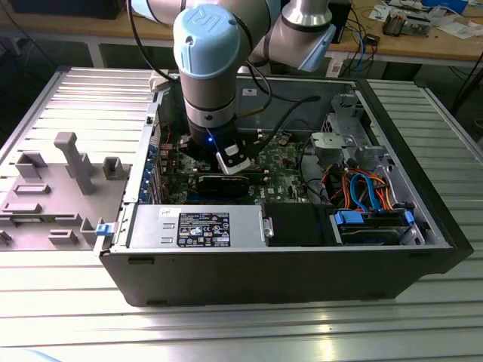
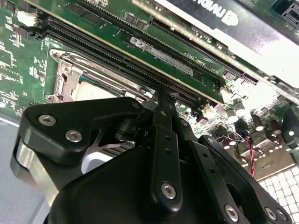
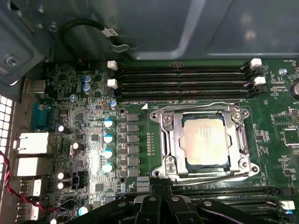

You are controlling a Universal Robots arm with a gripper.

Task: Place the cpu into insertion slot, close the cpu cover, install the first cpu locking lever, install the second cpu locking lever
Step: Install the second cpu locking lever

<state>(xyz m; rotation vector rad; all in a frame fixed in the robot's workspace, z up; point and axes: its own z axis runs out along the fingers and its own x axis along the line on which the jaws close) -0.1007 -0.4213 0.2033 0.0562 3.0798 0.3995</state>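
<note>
Already the cpu (image 3: 206, 140) sits inside the insertion slot (image 3: 171, 133) on the green motherboard (image 3: 96, 140), with the cpu cover (image 3: 243, 140) lying flat around it so the silver top shows through the window. Memory slots (image 3: 187, 79) run just beside the socket in the first wrist view. Over the open computer case (image 1: 423, 196), the gripper (image 1: 233, 162) hangs low above the motherboard, close to the socket; the jaws are together, with nothing between them. Beside the case, a grey fixture (image 1: 72, 170) rests on the table (image 1: 241, 332).
</note>
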